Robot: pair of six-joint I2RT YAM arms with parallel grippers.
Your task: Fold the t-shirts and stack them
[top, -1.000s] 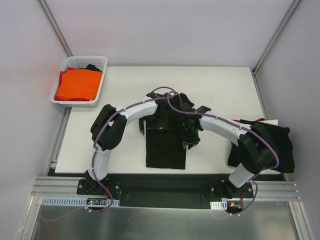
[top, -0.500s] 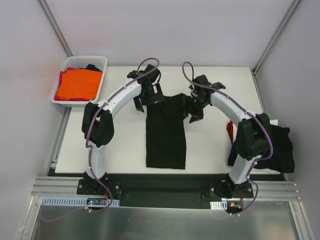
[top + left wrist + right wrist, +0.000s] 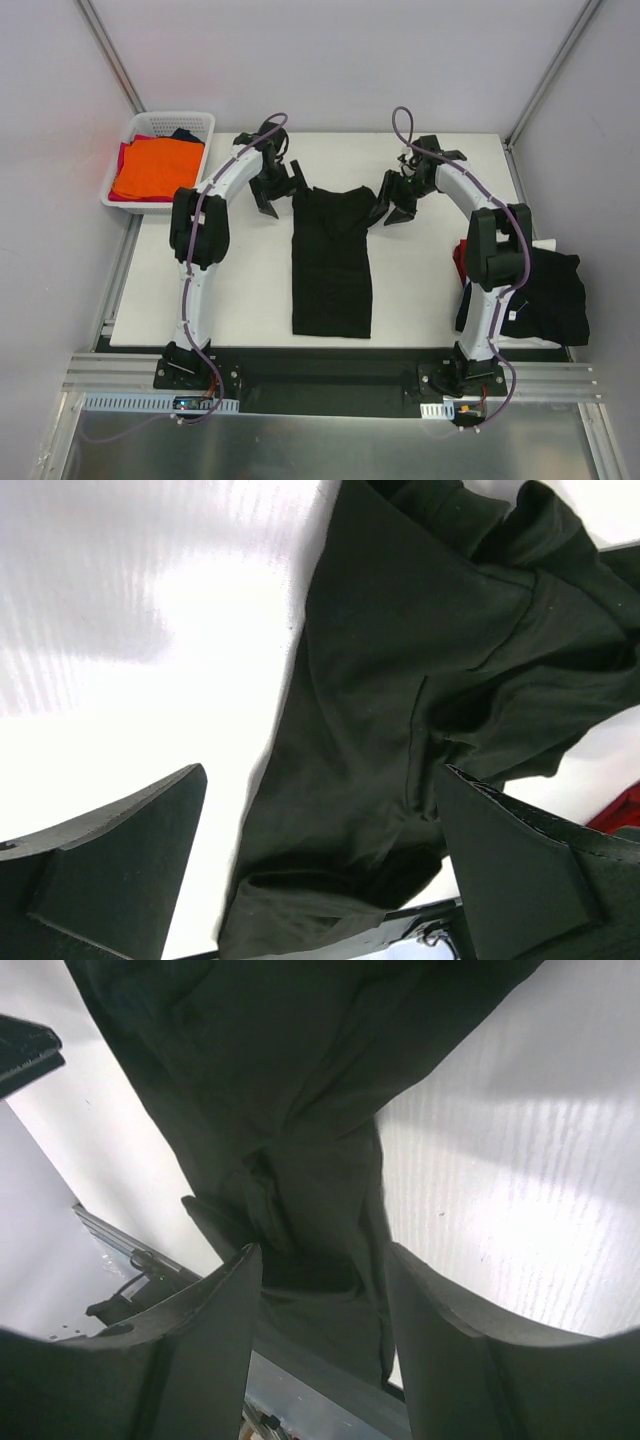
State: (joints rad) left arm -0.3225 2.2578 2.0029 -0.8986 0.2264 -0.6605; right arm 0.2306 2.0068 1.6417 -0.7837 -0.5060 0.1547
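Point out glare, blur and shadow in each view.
Top external: even light, sharp. Left wrist: glare washes out the table. Right wrist: striped glare beside the black t-shirt; right end effector fingers dark, soft-edged.

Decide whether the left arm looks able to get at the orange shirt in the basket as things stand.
Probably yes. The left hand is open and empty, the orange shirt lies uncovered on top in the white basket, and nothing stands between them; only the basket's wall must be cleared.

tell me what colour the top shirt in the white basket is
Bright orange: the orange shirt lies folded on top in the basket. The top external view shows it best.
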